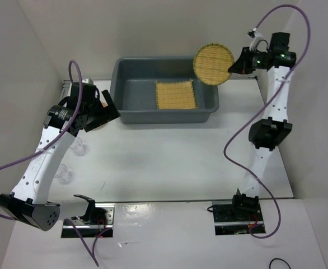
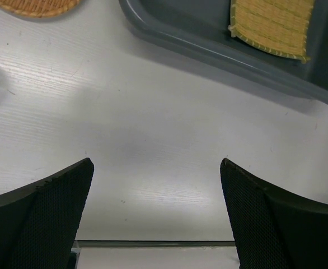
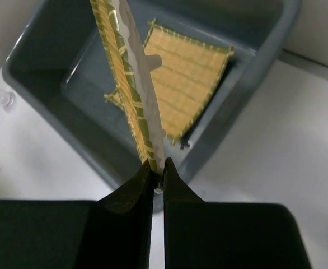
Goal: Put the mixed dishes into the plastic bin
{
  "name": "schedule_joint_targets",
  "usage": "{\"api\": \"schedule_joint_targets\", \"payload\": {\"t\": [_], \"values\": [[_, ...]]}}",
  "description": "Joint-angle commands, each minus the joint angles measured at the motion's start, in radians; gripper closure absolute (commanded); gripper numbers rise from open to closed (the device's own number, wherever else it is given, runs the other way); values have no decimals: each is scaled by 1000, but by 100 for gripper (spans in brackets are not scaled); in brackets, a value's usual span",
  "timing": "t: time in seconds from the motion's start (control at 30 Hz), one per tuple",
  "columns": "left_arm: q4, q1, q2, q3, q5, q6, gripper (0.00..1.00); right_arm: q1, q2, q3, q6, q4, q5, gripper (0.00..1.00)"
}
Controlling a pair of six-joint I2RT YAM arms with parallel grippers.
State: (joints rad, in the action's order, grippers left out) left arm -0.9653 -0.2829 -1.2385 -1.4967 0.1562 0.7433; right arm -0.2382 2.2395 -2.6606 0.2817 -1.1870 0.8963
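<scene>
The woven disc (image 1: 214, 64) is hanging above the far right corner of the bin (image 1: 164, 116), the right gripper (image 3: 158, 178) pinching its rim, while the mat (image 1: 176, 94) is lying flat inside. The left gripper (image 2: 155, 168) is hovering over the table (image 2: 153, 112), fingers spread wide and gripping nothing.

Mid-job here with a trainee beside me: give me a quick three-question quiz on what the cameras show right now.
1. True or false: the square mat lies flat inside the grey bin.
2. The right hand is: A) open; B) shut on the woven disc; C) shut on the square mat.
3. Fill in: the left hand is ___, holding nothing.
Key: 1 true; 2 B; 3 open.
</scene>
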Motion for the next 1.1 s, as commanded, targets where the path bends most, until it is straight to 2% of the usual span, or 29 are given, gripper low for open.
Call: {"api": "schedule_joint_targets", "payload": {"t": [0.0,0.07,0.13,0.2,0.47,0.93,1.0,1.07], "values": [[8,19,30,18,-24,30,0,103,142,-262,-96,34,-29,100],[-4,31,30,18,-24,39,0,143,297,-466,-169,23,-39,100],[-13,31,30,18,-24,39,0,174,328,-432,-238,78,-39,100],[-32,40,30,18,-24,39,0,197,396,-478,-262,113,-39,100],[-61,59,20,9,-33,39,0,315,503,-476,-322,213,-98,100],[-70,59,2,0,-33,76,0,333,632,-476,-331,245,-208,100],[-70,59,2,0,-33,76,0,333,641,-476,-331,245,-217,97],[-70,59,-7,0,-33,76,0,333,641,-476,-331,245,-226,89]]}}
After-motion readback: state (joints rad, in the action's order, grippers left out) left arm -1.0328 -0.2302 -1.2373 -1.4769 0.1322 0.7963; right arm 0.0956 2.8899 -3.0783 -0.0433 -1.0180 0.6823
